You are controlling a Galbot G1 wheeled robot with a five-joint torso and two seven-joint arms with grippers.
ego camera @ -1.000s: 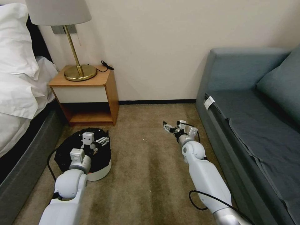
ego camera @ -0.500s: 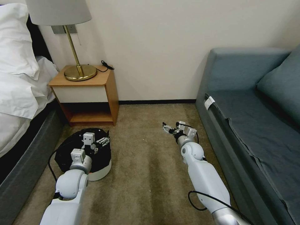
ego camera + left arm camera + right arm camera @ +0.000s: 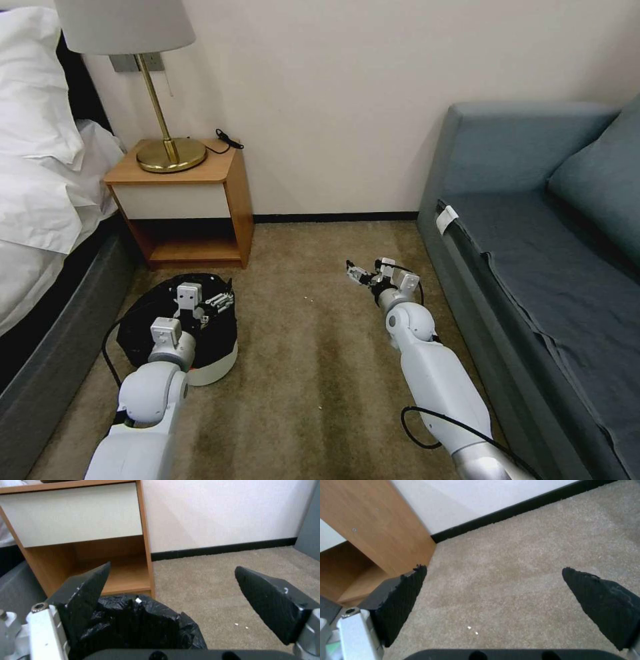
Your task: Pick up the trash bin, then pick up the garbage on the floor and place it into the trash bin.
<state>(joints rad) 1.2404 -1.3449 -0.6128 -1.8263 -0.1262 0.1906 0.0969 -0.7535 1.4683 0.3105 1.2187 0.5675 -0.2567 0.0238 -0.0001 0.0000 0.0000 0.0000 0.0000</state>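
Trash bin (image 3: pixel 212 365), small, round and white with a crinkled black bag liner (image 3: pixel 140 625), stands upright on tan carpet (image 3: pixel 313 373) at ten o'clock, left gripper (image 3: pixel 212 301) over its mouth, fingers released. Right gripper (image 3: pixel 365 275) hovers at one o'clock, fingers spread above bare carpet. Beyond, at eleven o'clock, a wooden nightstand (image 3: pixel 193 207).

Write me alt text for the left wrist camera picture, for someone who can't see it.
The left claw hangs open over the trash bin, one finger above the crinkled black bag and the other out over beige carpet. Beyond the bin stands a wooden nightstand with an open lower shelf, against a pale wall with a black baseboard.
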